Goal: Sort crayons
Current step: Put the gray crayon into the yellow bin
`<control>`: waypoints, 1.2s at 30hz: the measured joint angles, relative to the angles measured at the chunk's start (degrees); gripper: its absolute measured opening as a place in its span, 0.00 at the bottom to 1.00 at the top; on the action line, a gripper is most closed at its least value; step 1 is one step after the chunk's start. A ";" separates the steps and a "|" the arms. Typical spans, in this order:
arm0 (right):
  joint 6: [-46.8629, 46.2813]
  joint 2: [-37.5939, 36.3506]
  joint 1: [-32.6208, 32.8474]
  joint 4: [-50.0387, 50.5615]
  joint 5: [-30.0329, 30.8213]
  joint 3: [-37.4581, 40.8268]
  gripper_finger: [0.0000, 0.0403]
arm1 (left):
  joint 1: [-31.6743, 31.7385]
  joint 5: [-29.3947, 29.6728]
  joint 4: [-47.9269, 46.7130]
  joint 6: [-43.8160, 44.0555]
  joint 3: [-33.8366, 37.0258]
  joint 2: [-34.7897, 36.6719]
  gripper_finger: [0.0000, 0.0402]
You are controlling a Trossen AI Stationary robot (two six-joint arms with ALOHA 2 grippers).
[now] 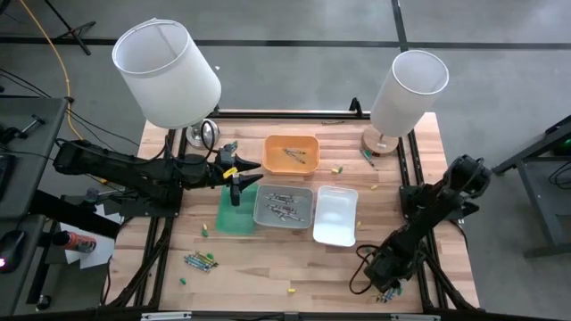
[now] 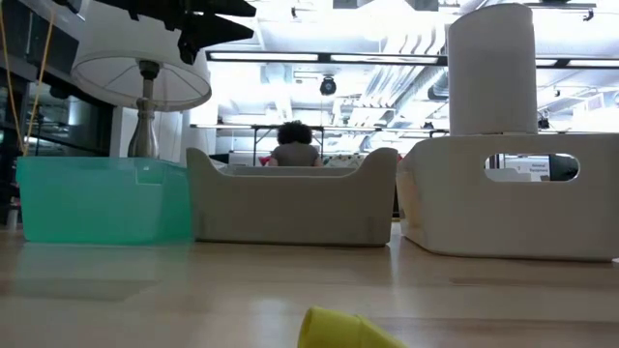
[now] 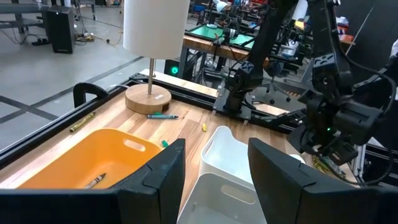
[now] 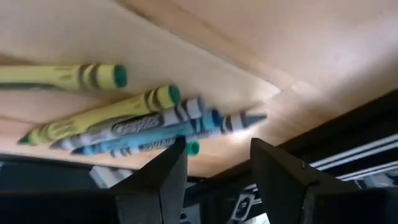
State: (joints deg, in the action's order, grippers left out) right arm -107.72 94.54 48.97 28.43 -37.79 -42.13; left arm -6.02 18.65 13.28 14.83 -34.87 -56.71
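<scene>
My left pincer (image 1: 235, 185) hangs open and empty over the green tray (image 1: 237, 210). My right pincer (image 4: 214, 155), open, hovers near crayons (image 4: 140, 124) at the table (image 1: 268, 276) edge.

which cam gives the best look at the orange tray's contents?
High view: the orange tray is seen from straight above, open, with a few crayons inside. The left wrist view shows part of it with one crayon. The low and right wrist views don't show it.
</scene>
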 joint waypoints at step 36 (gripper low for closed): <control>0.22 1.31 -1.77 -3.66 1.09 5.02 0.36 | 0.00 0.13 -0.15 0.00 -0.02 0.00 0.40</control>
State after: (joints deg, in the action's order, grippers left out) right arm -107.50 95.85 47.20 24.77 -36.69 -37.11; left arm -6.02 18.79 13.13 14.83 -34.89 -56.71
